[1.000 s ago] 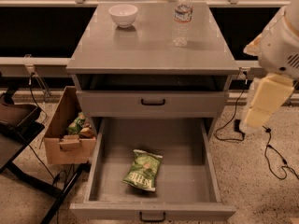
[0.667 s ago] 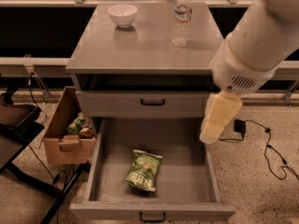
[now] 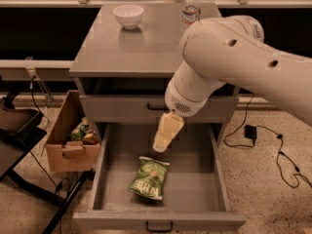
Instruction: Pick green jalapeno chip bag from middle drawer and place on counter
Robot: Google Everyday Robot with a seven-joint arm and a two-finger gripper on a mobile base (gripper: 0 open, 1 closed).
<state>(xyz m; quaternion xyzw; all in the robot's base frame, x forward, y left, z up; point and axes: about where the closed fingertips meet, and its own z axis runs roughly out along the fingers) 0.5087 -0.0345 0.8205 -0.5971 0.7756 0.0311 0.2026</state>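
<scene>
The green jalapeno chip bag point(image 3: 148, 178) lies flat on the floor of the open middle drawer point(image 3: 195, 189), left of centre, with its white lettered band toward the drawer front. My gripper point(image 3: 161, 145) hangs from the large white arm, pointing down over the drawer. It is a little above and just behind the bag and does not touch it. The grey counter point(image 3: 131, 48) tops the cabinet behind and above the drawer; the arm covers its right part.
A white bowl point(image 3: 128, 16) and a water bottle point(image 3: 191, 6) stand at the back of the counter. The shut upper drawer front point(image 3: 117, 108) sits above the open one. A cardboard box point(image 3: 68, 135) with small packets stands left. Cables point(image 3: 273, 140) lie on the floor at right.
The arm has swung in from the right edge of the view to over the cabinet, bringing the gripper above the open drawer near the bag. The bag has not moved.
</scene>
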